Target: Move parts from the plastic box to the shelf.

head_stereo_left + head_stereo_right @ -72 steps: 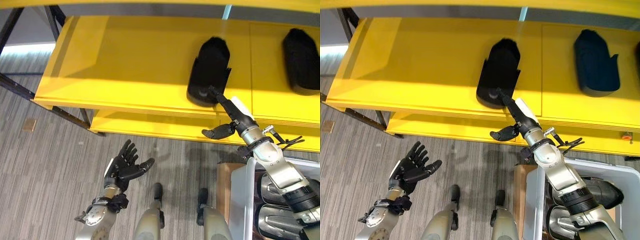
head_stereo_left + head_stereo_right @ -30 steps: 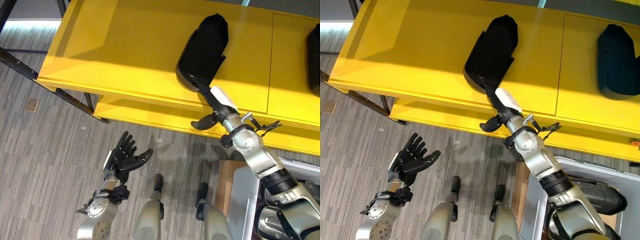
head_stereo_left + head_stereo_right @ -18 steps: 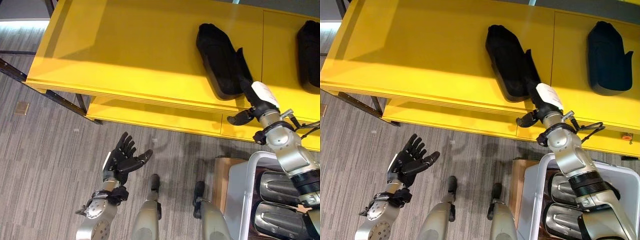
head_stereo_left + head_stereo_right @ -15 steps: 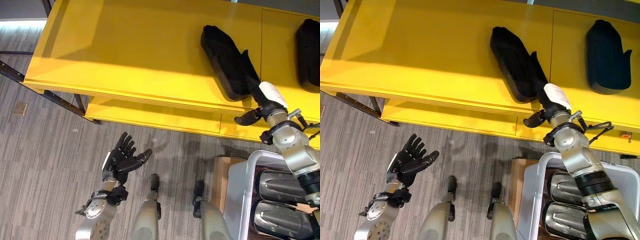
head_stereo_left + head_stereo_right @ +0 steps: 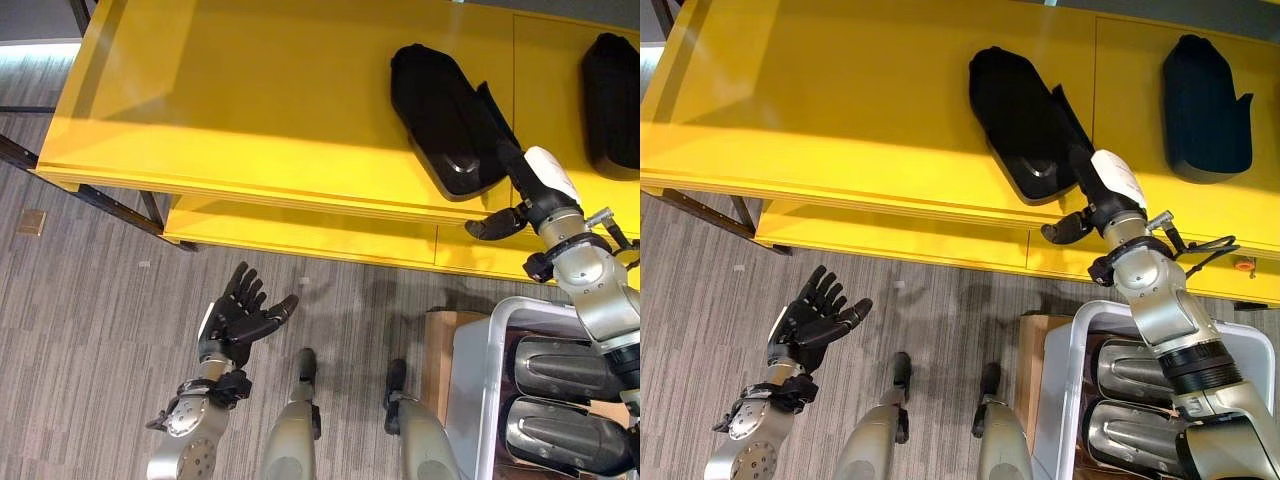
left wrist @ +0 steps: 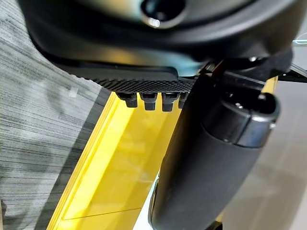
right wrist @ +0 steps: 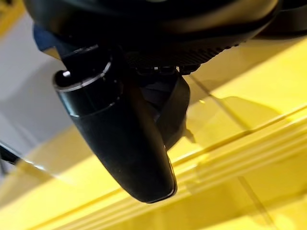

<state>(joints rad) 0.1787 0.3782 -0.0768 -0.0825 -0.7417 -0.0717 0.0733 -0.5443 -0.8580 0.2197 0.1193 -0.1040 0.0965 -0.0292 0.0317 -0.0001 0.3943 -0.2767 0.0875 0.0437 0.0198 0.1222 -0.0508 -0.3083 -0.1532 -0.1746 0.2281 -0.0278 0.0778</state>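
The robot's right hand (image 5: 520, 190) was stretched out over the front edge of a yellow shelf (image 5: 250, 100). Its fingers lay straight and flat against the right side of a long black part (image 5: 445, 120) that rested on the shelf top, slanted with one end toward the front edge. The thumb stuck out sideways below the shelf edge, gripping nothing, so the hand was open and only touching the part. From the camera on that wrist, the thumb showed as a dark cylinder with the black part (image 7: 170, 108) just past it on the yellow surface.

A second black part (image 5: 1205, 95) lay farther to the right on the same shelf, well apart from the first.

Below and to the right stood a pale plastic box (image 5: 470, 400) on the floor, holding silver-grey parts (image 5: 565, 370) stacked inside.

The left hand (image 5: 235, 320) hung low over the grey carpet floor (image 5: 80, 330), well apart from the shelf. Its fingers were spread wide, and it held nothing.
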